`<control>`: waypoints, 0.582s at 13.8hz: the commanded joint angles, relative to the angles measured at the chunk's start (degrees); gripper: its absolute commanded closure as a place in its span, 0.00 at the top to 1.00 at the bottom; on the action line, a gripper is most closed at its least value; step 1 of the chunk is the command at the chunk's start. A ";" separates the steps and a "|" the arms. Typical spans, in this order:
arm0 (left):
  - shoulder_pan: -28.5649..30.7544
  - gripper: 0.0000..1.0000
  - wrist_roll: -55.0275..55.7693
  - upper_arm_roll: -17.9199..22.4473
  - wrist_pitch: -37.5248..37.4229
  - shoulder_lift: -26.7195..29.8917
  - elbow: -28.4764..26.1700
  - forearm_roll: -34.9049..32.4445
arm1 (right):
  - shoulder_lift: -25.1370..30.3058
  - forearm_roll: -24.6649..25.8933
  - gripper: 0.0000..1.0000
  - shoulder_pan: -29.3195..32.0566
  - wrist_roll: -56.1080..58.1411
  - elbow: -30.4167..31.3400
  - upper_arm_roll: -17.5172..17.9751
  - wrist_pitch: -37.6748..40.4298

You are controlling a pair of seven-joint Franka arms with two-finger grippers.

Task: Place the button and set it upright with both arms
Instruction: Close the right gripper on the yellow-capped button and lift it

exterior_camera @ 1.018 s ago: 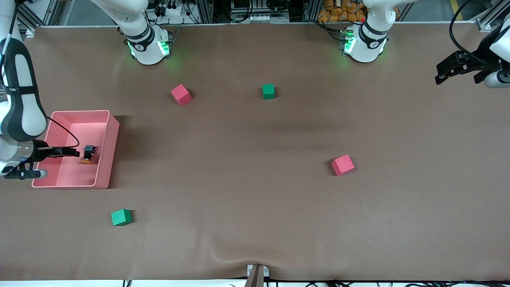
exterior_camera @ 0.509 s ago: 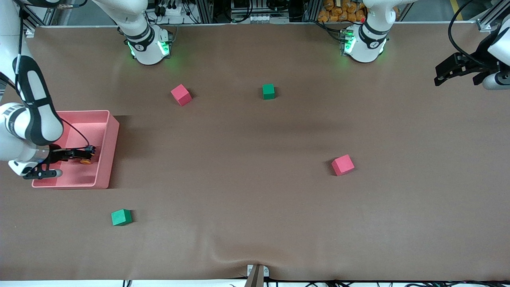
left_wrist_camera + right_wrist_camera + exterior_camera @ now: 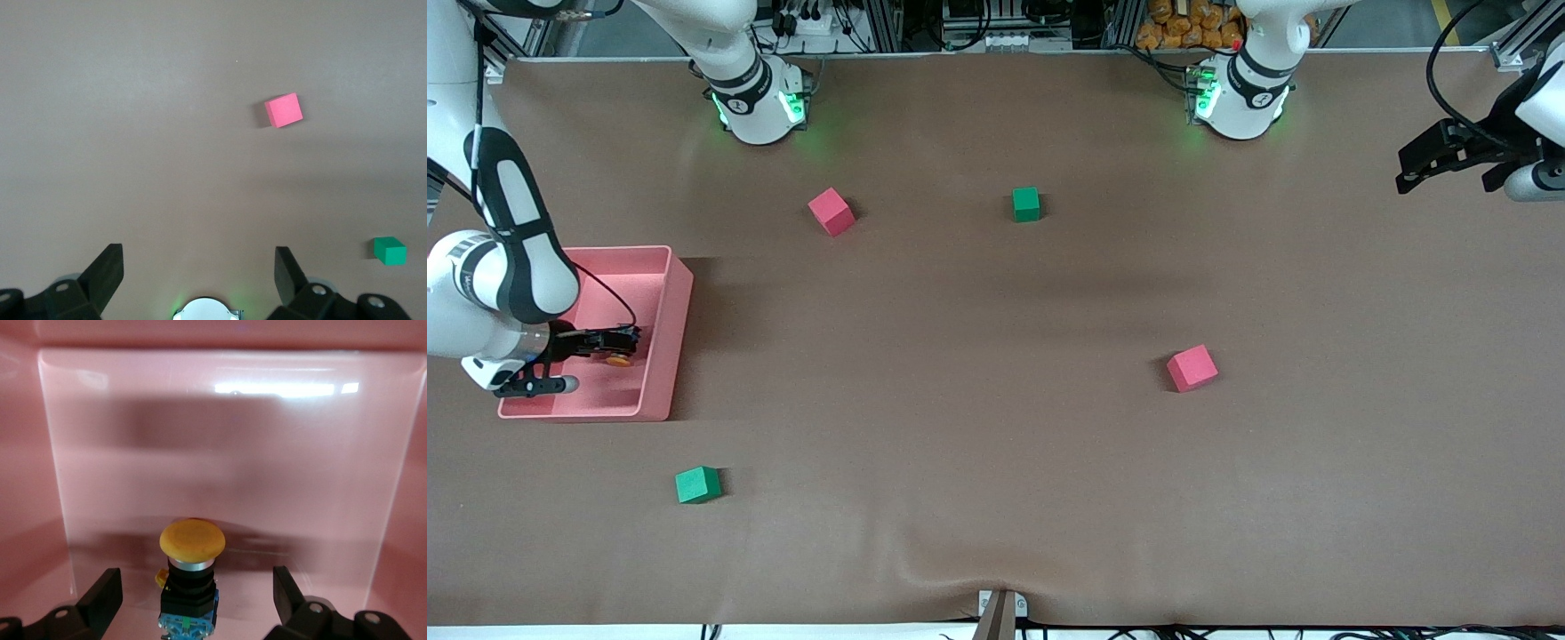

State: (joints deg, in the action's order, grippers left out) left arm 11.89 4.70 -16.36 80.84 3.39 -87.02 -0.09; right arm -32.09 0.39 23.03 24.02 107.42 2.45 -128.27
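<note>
Though tiny, button [image 3: 191, 560] with orange cap, black body, bluish base.

The front view looks down from high across the table [image 3: 996, 444], facing the two arm bases along its upper edge, and takes in the whole brown surface. The left wrist view hangs well above the table and looks down past the left gripper [image 3: 199, 267], whose two fingers stand wide apart; it shares with the front view a red cube [image 3: 283, 110] [image 3: 1192, 367] and a green cube [image 3: 389, 251] [image 3: 1026, 204]. The right wrist view sits very close inside the pink bin [image 3: 220, 453] [image 3: 680, 302], looking down at its floor, with the button [image 3: 191, 570] [image 3: 618, 358] between the spread fingers of the right gripper [image 3: 197, 590]; bin and button also appear in the front view.
</note>
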 commanded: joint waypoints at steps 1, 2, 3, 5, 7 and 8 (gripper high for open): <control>0.15 1.00 0.66 -0.52 0.28 -0.58 0.54 -1.32 | 0.10 -1.08 0.86 0.70 -0.20 1.82 0.63 -2.33; 0.07 1.00 0.66 -0.52 0.37 -0.58 0.54 -1.23 | 0.10 -1.09 0.69 0.70 -0.20 1.83 0.63 -2.69; 0.15 1.00 0.66 -0.52 0.46 -0.58 0.45 -1.06 | 0.10 -1.09 0.46 0.70 -0.20 1.74 0.63 -2.69; -0.11 1.00 0.66 -0.52 0.37 -0.58 0.45 -0.62 | 0.10 -1.00 0.11 0.79 0.32 1.65 0.63 -2.34; -0.11 1.00 0.66 -0.52 0.37 -0.76 0.02 -0.70 | 0.18 -1.00 0.00 0.79 0.50 1.39 0.63 -1.99; -0.19 1.00 0.66 -0.61 0.37 -1.11 0.01 -0.70 | 0.27 -1.00 0.00 0.70 0.59 1.21 0.54 -1.73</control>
State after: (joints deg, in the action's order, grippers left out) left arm 11.81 4.70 -16.50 80.90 2.85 -87.16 -0.09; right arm -32.25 0.05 23.03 23.78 107.98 2.45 -129.11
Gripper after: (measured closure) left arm 0.000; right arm 0.674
